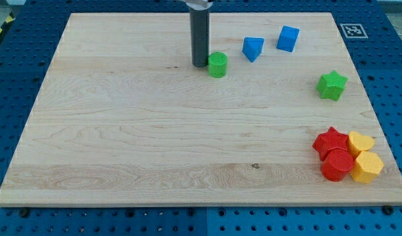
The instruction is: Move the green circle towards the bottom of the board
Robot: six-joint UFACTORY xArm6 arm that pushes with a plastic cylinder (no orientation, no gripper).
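Camera view: green circle (218, 65) sits near the desk's (122, 131) top edge, my tip (200, 65) just to its left. My end effector is a rod; pushing downward likely requires repositioning above it.

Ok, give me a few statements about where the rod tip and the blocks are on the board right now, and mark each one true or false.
1. My tip is just to the view's left of the green circle. True.
2. The green star lies at the view's bottom left. False: it sits near the view's right edge.
3. Two blue blocks, one and another, lie to the view's right of the green circle. True.
4. The red star stands alone. False: it is clustered with a red block and two yellow blocks, and.
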